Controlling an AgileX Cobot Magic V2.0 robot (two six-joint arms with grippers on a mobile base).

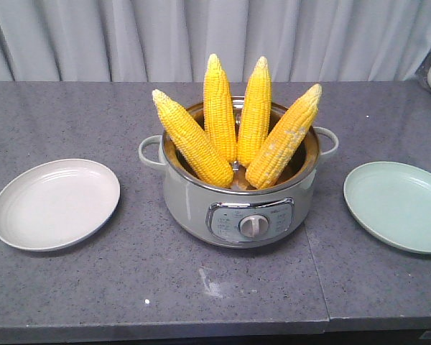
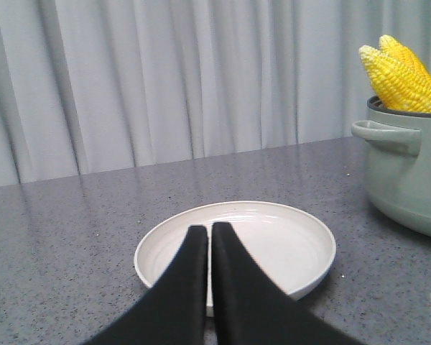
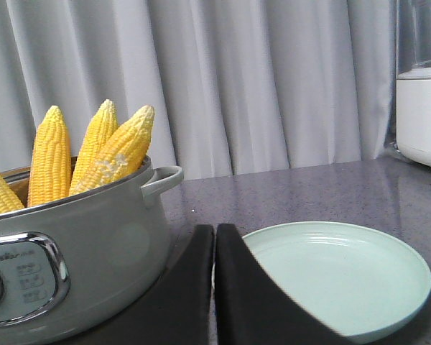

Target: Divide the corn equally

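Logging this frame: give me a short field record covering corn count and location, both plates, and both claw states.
corn: four cobs, all standing tips-up in the pot
pot position: centre of the grey counter, between the plates
white plate: on the robot's left, no corn on it
green plate: on the robot's right, no corn on it
left claw: shut, holding nothing, pointed at the white plate
right claw: shut, holding nothing, near the green plate
progress: no cob distributed yet
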